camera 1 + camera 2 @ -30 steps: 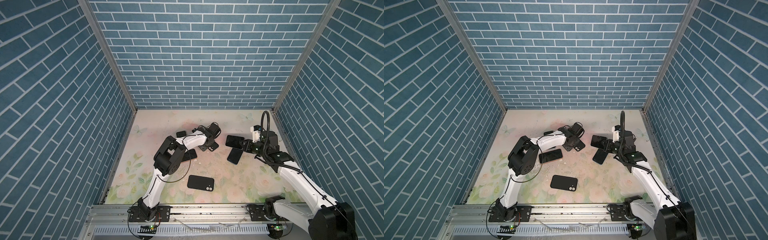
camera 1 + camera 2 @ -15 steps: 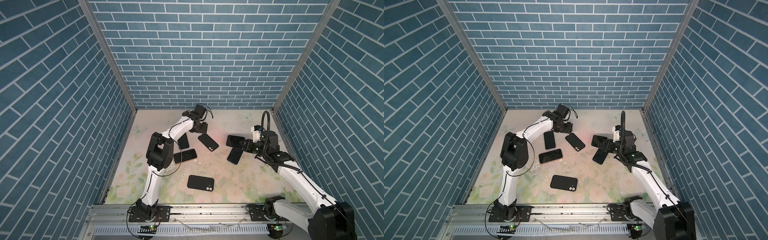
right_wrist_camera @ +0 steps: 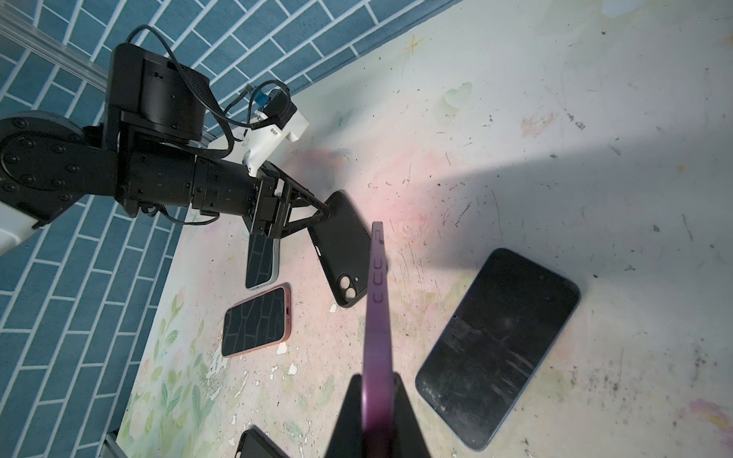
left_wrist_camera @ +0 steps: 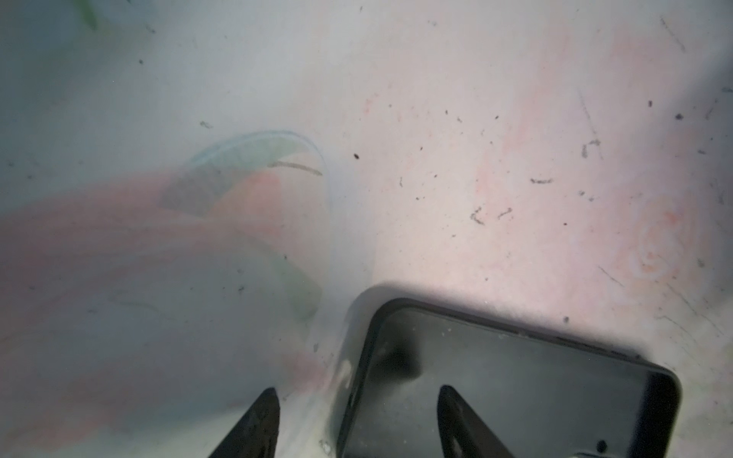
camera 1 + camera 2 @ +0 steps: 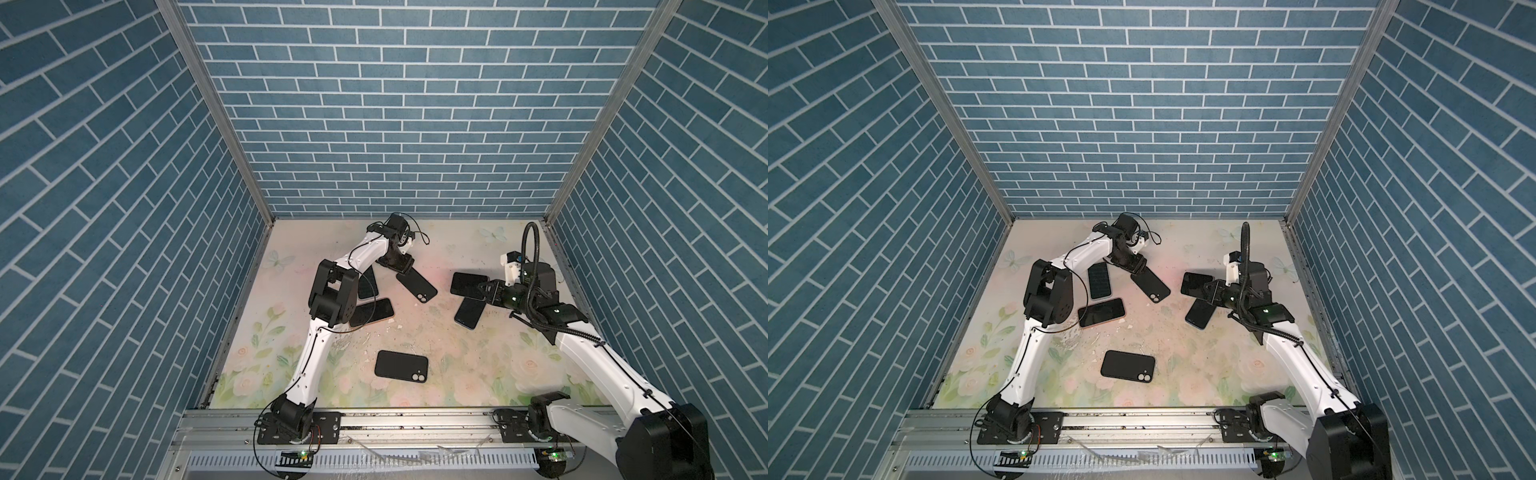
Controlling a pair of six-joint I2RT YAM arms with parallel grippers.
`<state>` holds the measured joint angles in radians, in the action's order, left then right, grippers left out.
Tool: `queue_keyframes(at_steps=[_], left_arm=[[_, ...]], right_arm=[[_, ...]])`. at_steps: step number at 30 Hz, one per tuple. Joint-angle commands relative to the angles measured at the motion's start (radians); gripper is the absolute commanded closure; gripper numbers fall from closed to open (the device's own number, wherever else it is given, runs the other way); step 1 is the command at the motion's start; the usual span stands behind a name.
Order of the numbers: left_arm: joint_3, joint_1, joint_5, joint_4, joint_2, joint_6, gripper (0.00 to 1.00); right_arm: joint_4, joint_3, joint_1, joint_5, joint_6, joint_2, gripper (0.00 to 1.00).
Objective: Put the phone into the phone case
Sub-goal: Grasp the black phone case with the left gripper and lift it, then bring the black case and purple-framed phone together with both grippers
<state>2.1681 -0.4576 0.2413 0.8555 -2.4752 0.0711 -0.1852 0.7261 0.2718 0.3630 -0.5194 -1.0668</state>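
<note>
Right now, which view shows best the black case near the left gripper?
The right wrist view: the black case is large, nearly whole, lens holes clear. Both top views show it small; the left wrist view, one end only.

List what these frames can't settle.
- Purple item in the right end effector: edge-on in the right wrist view; phone or case unclear.
- Left end effector: fingers cut off by left wrist view's edge; contact with black case unclear.
- Phone: half hidden behind left arm in a top view.
</note>
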Motion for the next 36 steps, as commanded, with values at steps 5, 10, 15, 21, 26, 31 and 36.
queue_keyframes(at_steps=[5, 10, 15, 21, 26, 31, 36], left_arm=[[0.053, -0.012, -0.069, 0.022, -0.064, 0.019, 0.49], [0.058, -0.048, -0.155, 0.028, -0.074, 0.057, 0.59], [0.067, -0.066, -0.178, 0.015, -0.089, 0.054, 0.69], [0.069, -0.066, -0.160, -0.006, -0.091, -0.015, 0.91], [0.046, -0.066, -0.171, 0.012, -0.057, -0.121, 1.00], [-0.113, -0.066, -0.220, -0.024, 0.061, -0.324, 1.00], [-0.272, -0.063, -0.316, -0.051, 0.165, -0.538, 1.00]], right_arm=[[0.037, 0.031, -0.003, 0.012, -0.012, 0.014, 1.00], [0.037, 0.026, -0.003, 0.002, -0.010, 0.013, 1.00], [0.043, 0.025, -0.003, 0.005, -0.013, 0.008, 1.00], [0.043, 0.020, -0.003, 0.002, -0.011, 0.001, 1.00], [0.036, 0.018, -0.003, -0.007, -0.002, -0.005, 1.00], [0.038, 0.024, -0.004, -0.012, 0.007, -0.019, 1.00], [0.079, 0.049, -0.003, 0.044, -0.017, -0.071, 1.00]])
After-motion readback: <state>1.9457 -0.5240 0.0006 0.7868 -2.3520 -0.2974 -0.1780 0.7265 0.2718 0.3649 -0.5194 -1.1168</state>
